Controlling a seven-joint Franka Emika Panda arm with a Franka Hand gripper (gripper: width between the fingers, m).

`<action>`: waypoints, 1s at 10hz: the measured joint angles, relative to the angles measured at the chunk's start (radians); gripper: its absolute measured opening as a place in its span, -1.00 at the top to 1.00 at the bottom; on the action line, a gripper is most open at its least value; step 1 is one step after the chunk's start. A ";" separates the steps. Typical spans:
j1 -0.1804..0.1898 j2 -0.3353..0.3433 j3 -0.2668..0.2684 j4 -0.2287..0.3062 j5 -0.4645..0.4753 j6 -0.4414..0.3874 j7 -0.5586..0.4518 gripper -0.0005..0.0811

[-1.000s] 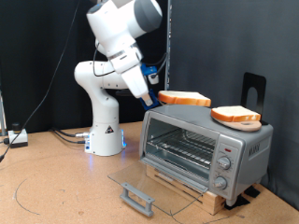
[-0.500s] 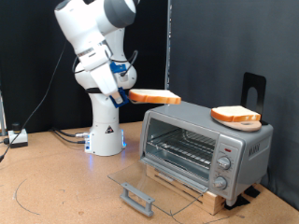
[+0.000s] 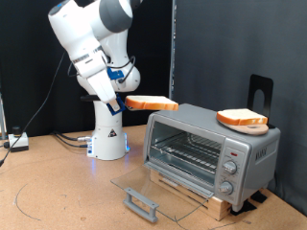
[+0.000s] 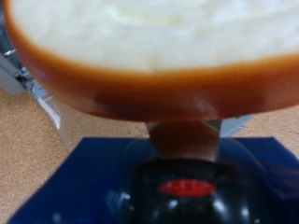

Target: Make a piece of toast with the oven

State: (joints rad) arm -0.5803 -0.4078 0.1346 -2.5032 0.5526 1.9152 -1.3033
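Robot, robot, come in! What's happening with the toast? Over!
Gripper shut on handle of spatula carrying piece of toast, held in the air beside the oven. Oven door open, rack bare. Second slice on oven top. Nothing blocking.

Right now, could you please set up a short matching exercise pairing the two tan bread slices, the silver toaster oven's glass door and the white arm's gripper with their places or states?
Things:
1. held tan bread slice
2. second tan bread slice
3. glass door of the silver toaster oven
4. gripper

States:
A. lying on the oven's top
B. folded down open
C. in the air, to the exterior view's left of the oven
D. shut on a spatula's handle

Pairs: 1-C, 2-A, 3-B, 4-D
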 joint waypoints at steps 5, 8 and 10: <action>-0.001 0.145 0.036 -0.061 -0.046 0.181 -0.036 0.02; 0.000 0.215 0.058 -0.088 -0.046 0.274 -0.078 0.02; 0.009 0.235 0.086 -0.103 -0.045 0.326 -0.087 0.02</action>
State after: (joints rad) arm -0.5709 -0.1725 0.2211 -2.6066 0.5075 2.2410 -1.3903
